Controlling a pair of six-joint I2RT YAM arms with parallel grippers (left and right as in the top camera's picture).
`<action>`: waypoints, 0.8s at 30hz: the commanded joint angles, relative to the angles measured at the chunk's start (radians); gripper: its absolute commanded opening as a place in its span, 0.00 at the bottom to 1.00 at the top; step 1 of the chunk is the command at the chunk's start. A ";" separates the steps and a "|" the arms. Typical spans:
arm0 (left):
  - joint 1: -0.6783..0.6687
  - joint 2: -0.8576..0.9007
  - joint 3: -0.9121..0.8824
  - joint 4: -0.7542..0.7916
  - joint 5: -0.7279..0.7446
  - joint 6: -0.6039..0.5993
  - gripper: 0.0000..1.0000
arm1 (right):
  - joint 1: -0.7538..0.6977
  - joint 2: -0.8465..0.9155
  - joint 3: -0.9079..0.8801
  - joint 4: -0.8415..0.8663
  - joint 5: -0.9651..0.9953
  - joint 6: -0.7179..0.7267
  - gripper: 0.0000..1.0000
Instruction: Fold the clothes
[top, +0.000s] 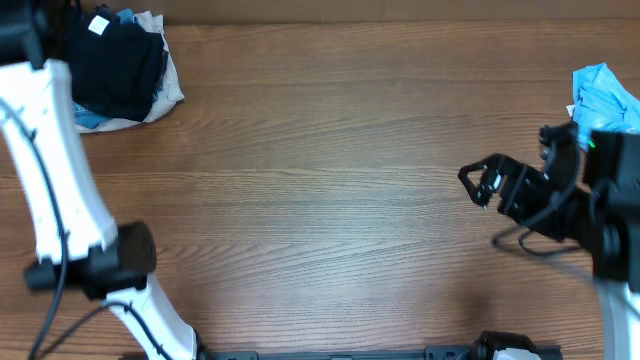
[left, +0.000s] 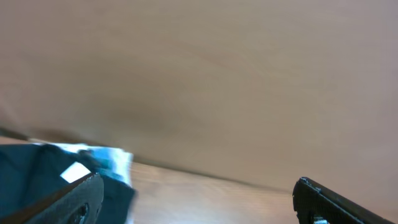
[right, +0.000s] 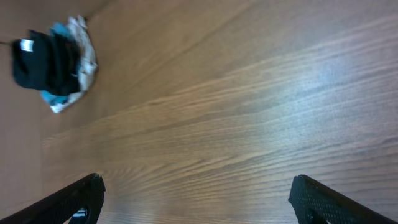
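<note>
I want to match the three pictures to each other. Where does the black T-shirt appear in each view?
Overhead: the black T-shirt lies at the top left, on top of paler clothes.
Left wrist: the black T-shirt fills the bottom left corner, close to the camera.
Right wrist: the black T-shirt is at the top left, small and far away.
Shared landmark: its white neck label.

The tabletop (top: 330, 150) is warm brown, streaked with fine darker wood grain. The T-shirt (top: 115, 60) is plain black with a small white neck label (top: 99, 26). The cloth (top: 168, 75) around it is cream-white and pale blue. The crumpled garment (top: 603, 95) is light blue. The left arm (top: 50, 160) is white with black joints. The left pincer (left: 199, 208) and right pincer (top: 476, 186) are black.
</note>
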 joint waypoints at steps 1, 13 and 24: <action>0.002 -0.125 0.016 -0.087 0.213 -0.006 1.00 | -0.002 -0.137 0.027 -0.026 0.025 0.023 1.00; -0.001 -0.459 0.016 -0.553 0.308 0.177 1.00 | -0.002 -0.503 0.027 -0.158 0.097 0.108 1.00; -0.001 -0.768 0.003 -0.692 0.278 0.278 1.00 | -0.002 -0.586 0.026 -0.228 0.097 0.101 1.00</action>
